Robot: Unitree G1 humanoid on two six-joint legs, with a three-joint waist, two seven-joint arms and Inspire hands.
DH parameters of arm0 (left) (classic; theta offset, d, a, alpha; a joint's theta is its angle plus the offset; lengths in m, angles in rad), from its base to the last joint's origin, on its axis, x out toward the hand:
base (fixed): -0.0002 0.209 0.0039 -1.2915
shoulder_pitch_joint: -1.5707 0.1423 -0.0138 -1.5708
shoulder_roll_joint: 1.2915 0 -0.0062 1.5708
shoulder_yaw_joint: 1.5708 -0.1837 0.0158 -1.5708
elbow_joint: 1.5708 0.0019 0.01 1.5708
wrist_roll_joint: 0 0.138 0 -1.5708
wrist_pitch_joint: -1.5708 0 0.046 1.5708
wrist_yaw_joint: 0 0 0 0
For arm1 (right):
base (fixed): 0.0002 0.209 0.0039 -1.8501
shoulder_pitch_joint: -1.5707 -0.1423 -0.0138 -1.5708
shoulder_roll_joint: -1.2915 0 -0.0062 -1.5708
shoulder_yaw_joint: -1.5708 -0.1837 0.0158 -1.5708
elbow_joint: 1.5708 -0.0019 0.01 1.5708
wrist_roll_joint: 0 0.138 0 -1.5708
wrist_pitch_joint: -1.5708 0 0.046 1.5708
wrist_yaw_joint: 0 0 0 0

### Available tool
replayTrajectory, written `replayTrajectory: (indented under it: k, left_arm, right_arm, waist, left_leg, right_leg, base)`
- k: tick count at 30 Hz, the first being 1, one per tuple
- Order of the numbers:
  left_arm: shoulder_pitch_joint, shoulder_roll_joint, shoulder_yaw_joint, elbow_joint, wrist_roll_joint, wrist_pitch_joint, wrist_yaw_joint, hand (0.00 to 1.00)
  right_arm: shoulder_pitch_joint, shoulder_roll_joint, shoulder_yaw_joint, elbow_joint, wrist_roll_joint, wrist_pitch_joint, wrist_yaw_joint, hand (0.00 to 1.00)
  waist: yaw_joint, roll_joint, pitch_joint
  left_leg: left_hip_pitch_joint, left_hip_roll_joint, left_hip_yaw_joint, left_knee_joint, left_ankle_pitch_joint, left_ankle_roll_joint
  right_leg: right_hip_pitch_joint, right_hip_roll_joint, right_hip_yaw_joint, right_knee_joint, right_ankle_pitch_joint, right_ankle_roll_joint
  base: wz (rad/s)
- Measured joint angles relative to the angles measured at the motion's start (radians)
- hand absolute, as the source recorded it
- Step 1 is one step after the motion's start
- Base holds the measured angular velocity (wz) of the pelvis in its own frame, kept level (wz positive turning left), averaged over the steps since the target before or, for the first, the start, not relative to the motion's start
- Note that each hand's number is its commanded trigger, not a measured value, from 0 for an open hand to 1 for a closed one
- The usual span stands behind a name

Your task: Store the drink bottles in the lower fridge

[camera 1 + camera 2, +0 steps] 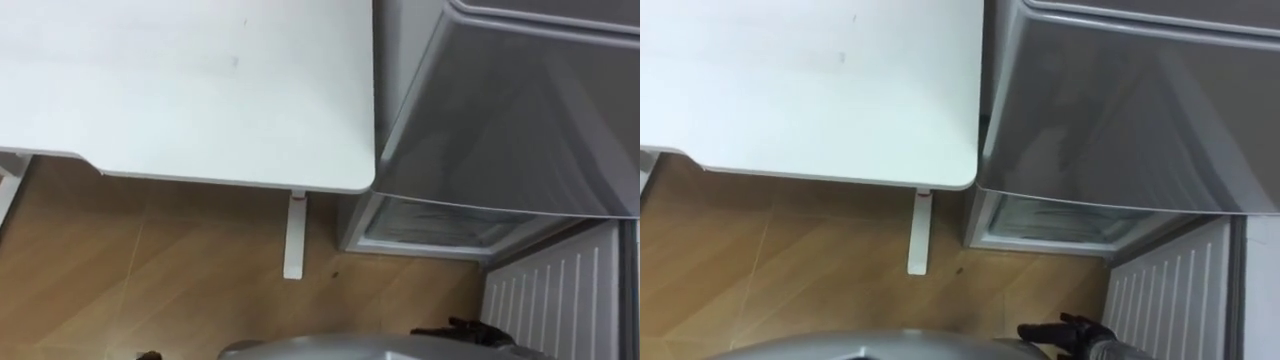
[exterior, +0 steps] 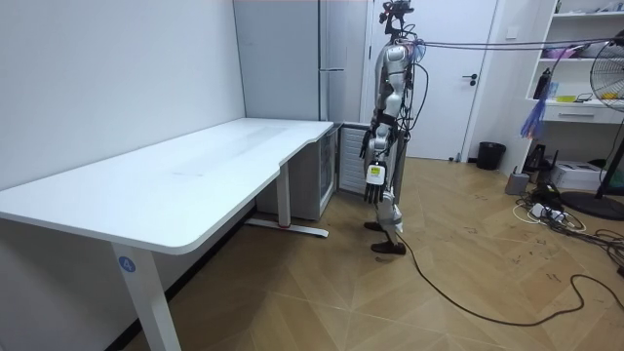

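Observation:
The grey fridge [image 1: 520, 110] stands right of the white table. Its lower door [image 1: 560, 300] is swung open, showing a ribbed white inner side. The lower compartment [image 1: 430, 225] lies open below the shut upper door. My right hand [image 1: 1070, 335] is low in front of me, near the open door, its fingers loosely spread and holding nothing. In the room view I stand upright facing the fridge [image 2: 331, 88]. My left hand [image 2: 375, 188] hangs at my side with straight fingers, holding nothing.
The white table [image 1: 200, 90] with its white leg [image 1: 293, 235] fills my left side, its corner close to the fridge. Wooden floor [image 1: 150, 270] lies below. Behind me in the room view are a door, shelves, a fan and a small bin [image 2: 490, 155].

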Motion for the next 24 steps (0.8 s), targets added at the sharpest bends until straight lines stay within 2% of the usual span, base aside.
replayTrajectory:
  k: [3, 6, 9, 10, 11, 12, 13, 16, 17, 19, 21, 24]
  left_arm:
    - [-0.007, 0.003, 0.002, -0.011, 0.023, -0.018, 0.0, 0.0]
    - [-0.015, 0.005, 0.003, -0.018, 0.022, -0.028, -0.006, 0.0]
    - [0.016, 0.016, 0.019, -0.084, 0.022, -0.028, -0.017, 0.0]
    - [0.024, 0.023, 0.036, -0.102, 0.021, -0.037, -0.016, 0.0]
    - [0.019, 0.029, 0.057, -0.103, 0.021, -0.044, -0.012, 0.0]
    - [0.017, 0.031, 0.062, -0.104, 0.021, -0.047, -0.009, 0.0]
    - [0.018, 0.036, 0.066, -0.111, 0.023, -0.057, -0.006, 0.0]
    - [0.044, 0.037, 0.067, -0.141, 0.029, -0.064, -0.006, 0.0]
    - [0.043, 0.037, 0.067, -0.142, 0.029, -0.07, -0.006, 0.0]
    - [0.041, 0.038, 0.068, -0.143, 0.029, -0.084, -0.006, 0.0]
    - [0.045, 0.038, 0.068, -0.15, 0.029, -0.094, -0.006, 0.0]
    - [0.071, 0.039, 0.068, -0.192, 0.029, -0.096, -0.006, 0.0]
  right_arm:
    - [0.007, 0.0, -0.037, -0.019, -0.051, -0.008, -0.042, 0.0]
    - [0.041, -0.012, -0.097, -0.088, -0.134, 0.001, -0.095, 0.0]
    - [0.067, -0.025, -0.182, -0.223, -0.258, 0.007, -0.151, 0.0]
    - [0.067, -0.031, -0.22, -0.293, -0.309, 0.014, -0.167, 0.0]
    - [0.064, -0.044, -0.257, -0.347, -0.332, 0.006, -0.183, 0.0]
    - [0.064, -0.052, -0.272, -0.367, -0.333, 0.001, -0.192, 0.0]
    - [0.072, -0.064, -0.309, -0.444, -0.356, 0.007, -0.209, 0.0]
    - [0.097, -0.066, -0.38, -0.701, -0.427, 0.011, -0.239, 0.0]
    - [0.098, -0.066, -0.404, -0.765, -0.432, -0.002, -0.264, 0.0]
    - [0.107, -0.066, -0.437, -0.838, -0.435, -0.019, -0.296, 0.0]
    - [0.126, -0.066, -0.46, -0.907, -0.431, -0.021, -0.327, 0.0]
    - [0.128, -0.069, -0.49, -1.003, -0.419, -0.021, -0.371, 0.0]
  waist:
    - [-0.003, 0.0, -0.0001]
    - [-0.019, -0.011, -0.0019]
    - [-0.046, -0.025, 0.0058]
    - [-0.069, -0.029, 0.0078]
    - [-0.087, -0.034, 0.0074]
    - [-0.089, -0.036, 0.0073]
    - [-0.094, -0.042, 0.002]
    - [-0.131, -0.045, 0.0027]
    - [-0.144, -0.045, 0.0025]
    - [-0.152, -0.048, 0.0009]
    - [-0.162, -0.054, -0.0055]
    - [-0.178, -0.057, -0.0058]
  left_leg:
    - [0.001, 0.004, 0.026, -0.004, 0.002, -0.002]
    - [0.015, 0.005, 0.044, -0.011, 0.002, -0.003]
    - [0.026, 0.008, 0.07, -0.019, 0.003, -0.003]
    - [0.026, 0.015, 0.075, -0.021, 0.003, -0.003]
    - [0.027, 0.014, 0.09, -0.023, 0.003, -0.003]
    - [0.027, 0.013, 0.098, -0.024, 0.003, -0.003]
    - [0.026, 0.013, 0.114, -0.024, 0.003, -0.003]
    - [0.028, 0.015, 0.131, -0.027, 0.003, -0.004]
    - [0.028, 0.014, 0.143, -0.027, 0.003, -0.004]
    - [0.028, 0.015, 0.148, -0.028, 0.003, -0.004]
    - [0.03, 0.014, 0.148, -0.035, 0.004, -0.006]
    - [0.029, 0.016, 0.152, -0.04, 0.005, -0.007]
  right_leg:
    - [-0.011, 0.005, 0.019, 0.0, 0.008, -0.003]
    - [-0.008, 0.008, 0.038, 0.003, 0.01, -0.002]
    - [-0.023, 0.014, 0.063, 0.021, 0.011, -0.004]
    - [-0.027, 0.015, 0.068, 0.023, 0.013, -0.006]
    - [-0.034, 0.018, 0.081, 0.025, 0.015, -0.006]
    - [-0.043, 0.02, 0.085, 0.024, 0.015, -0.006]
    - [-0.053, 0.02, 0.1, 0.024, 0.018, -0.008]
    - [-0.065, 0.025, 0.125, 0.036, 0.021, -0.009]
    - [-0.071, 0.033, 0.134, 0.036, 0.022, -0.009]
    - [-0.073, 0.035, 0.137, 0.035, 0.024, -0.009]
    - [-0.079, 0.035, 0.14, 0.039, 0.024, -0.009]
    - [-0.086, 0.037, 0.155, 0.053, 0.024, -0.01]
  base:
    - [-0.27]
    - [-0.14]
    - [-0.31]
    - [-0.25]
    - [-0.23]
    - [-0.3]
    - [-0.36]
    - [-0.26]
    - [-0.24]
    - [-0.11]
    - [-0.06]
    - [-0.13]
